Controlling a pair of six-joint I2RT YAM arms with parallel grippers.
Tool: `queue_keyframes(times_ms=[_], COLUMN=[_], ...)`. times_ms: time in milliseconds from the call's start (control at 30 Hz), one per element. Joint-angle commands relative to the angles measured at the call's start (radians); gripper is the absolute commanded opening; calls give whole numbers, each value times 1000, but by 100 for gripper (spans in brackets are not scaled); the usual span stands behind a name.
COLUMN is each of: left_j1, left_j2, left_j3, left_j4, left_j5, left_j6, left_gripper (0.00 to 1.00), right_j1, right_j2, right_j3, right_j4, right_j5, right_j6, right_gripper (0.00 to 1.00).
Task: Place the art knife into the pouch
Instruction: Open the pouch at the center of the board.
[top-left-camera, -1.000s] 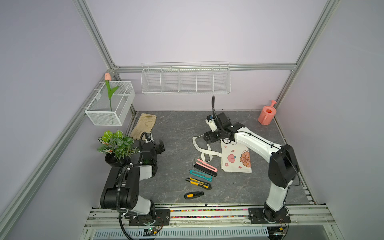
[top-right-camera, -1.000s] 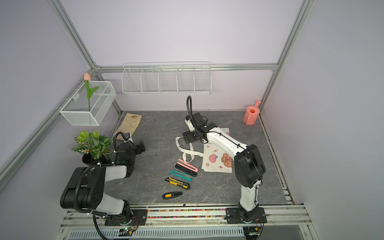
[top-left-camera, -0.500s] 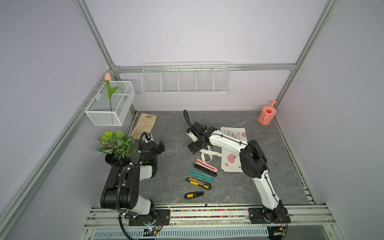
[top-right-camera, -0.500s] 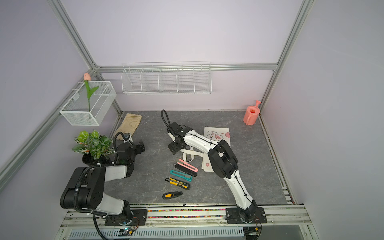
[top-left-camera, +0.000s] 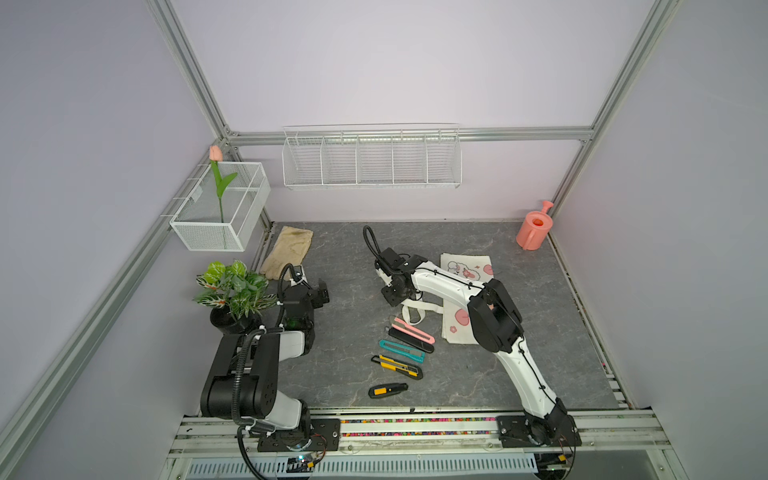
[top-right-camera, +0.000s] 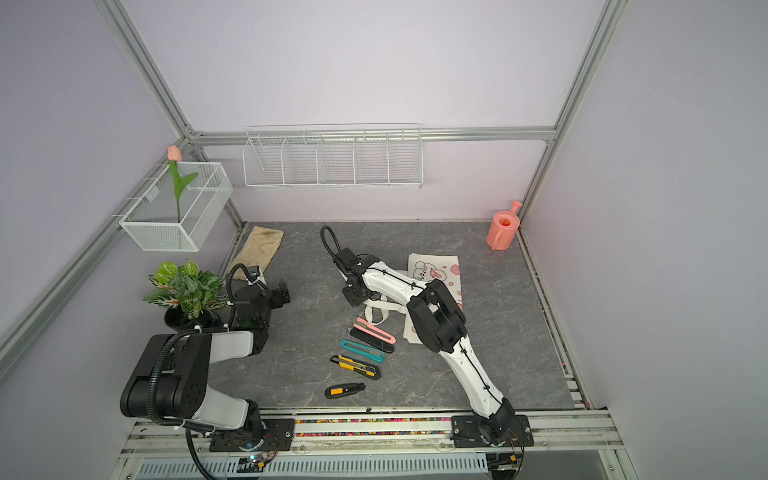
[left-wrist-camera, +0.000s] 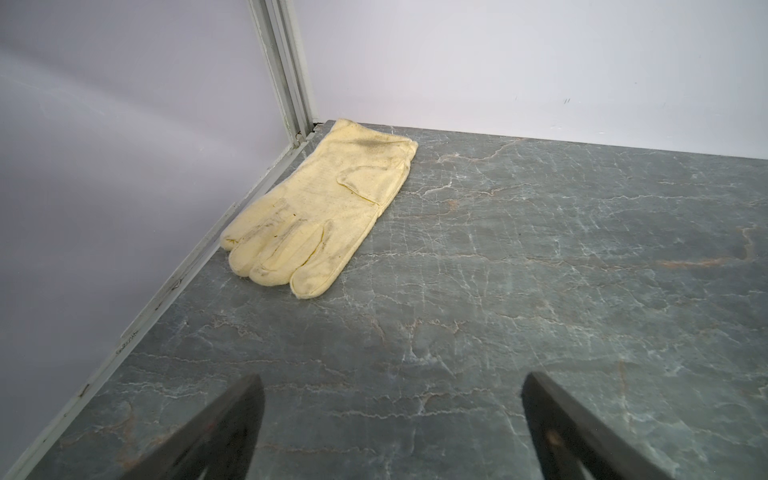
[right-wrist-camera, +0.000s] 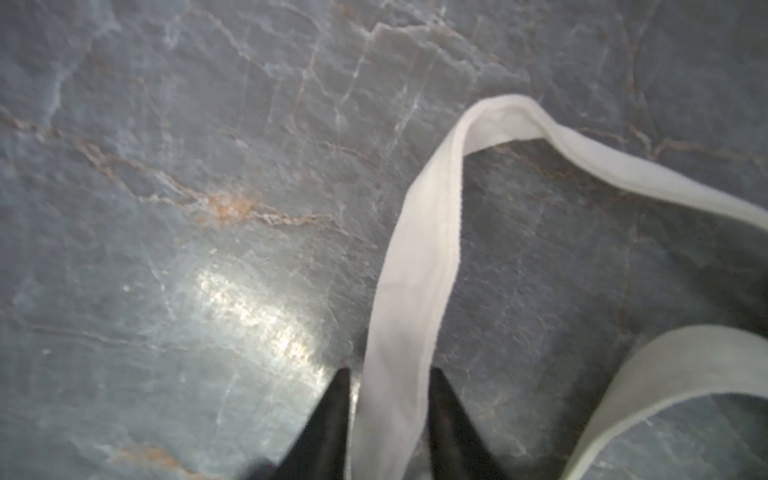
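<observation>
The cream pouch (top-left-camera: 467, 266) (top-right-camera: 434, 270) lies flat right of centre, partly under my right arm, its straps (top-left-camera: 419, 309) trailing leftwards. My right gripper (top-left-camera: 392, 297) (top-right-camera: 355, 299) is down at the mat by these straps. In the right wrist view the gripper (right-wrist-camera: 388, 374) is closing on one white strap (right-wrist-camera: 419, 257); a second strap (right-wrist-camera: 665, 374) loops beside it. Several art knives lie in a row in front: pink (top-left-camera: 413, 330), teal (top-left-camera: 401, 350), yellow-black (top-left-camera: 397, 366) and a short black one (top-left-camera: 387, 390). My left gripper (top-left-camera: 320, 293) (left-wrist-camera: 391, 376) is open, holding nothing.
A beige glove (top-left-camera: 289, 251) (left-wrist-camera: 320, 208) lies at the back left corner. A potted plant (top-left-camera: 232, 286) stands beside my left arm. A pink watering can (top-left-camera: 532, 226) sits at the back right. A wire basket (top-left-camera: 220, 208) and wire shelf (top-left-camera: 372, 158) hang on the walls.
My right arm swung left and forward from over the pouch to its straps, and its jaws are closing on one strap. The left arm has not moved.
</observation>
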Motion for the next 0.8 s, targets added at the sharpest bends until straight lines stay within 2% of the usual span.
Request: queue_keyframes(times_ms=[0, 100, 200, 233, 300, 367, 467, 533, 667, 767], left_j1=[3, -10, -113, -138, -147, -146, -146, -145, -146, -153], left_j2=[-1, -52, -178, -215, -275, -283, -222, -170, -60, 22], left_j3=[14, -4, 63, 96, 191, 305, 494, 575, 550, 596], left_j4=[4, 6, -176, -233, -363, -498, -765, -878, -675, -686], left_j5=[-20, -56, -218, -233, -138, -56, 32, 155, 517, 608], left_j6=[-8, 9, 65, 70, 10, -120, -417, -504, -542, -587], left_gripper=[99, 99, 99, 99, 99, 99, 99, 99, 99, 99], right_j1=[-4, -13, -22, -28, -39, -48, -54, -60, -70, -79], right_j2=[-28, -70, -123, -139, -179, -216, -284, -332, -399, -404], right_j3=[21, 44, 89, 107, 155, 201, 252, 270, 333, 427], right_j4=[-20, -29, -61, -73, -111, -148, -206, -220, -254, -306], right_j5=[27, 33, 46, 49, 49, 50, 60, 61, 60, 74], right_j6=[9, 11, 4, 0, -6, -12, -20, -27, -42, -66], right_gripper=[7, 7, 7, 7, 7, 7, 7, 7, 7, 7])
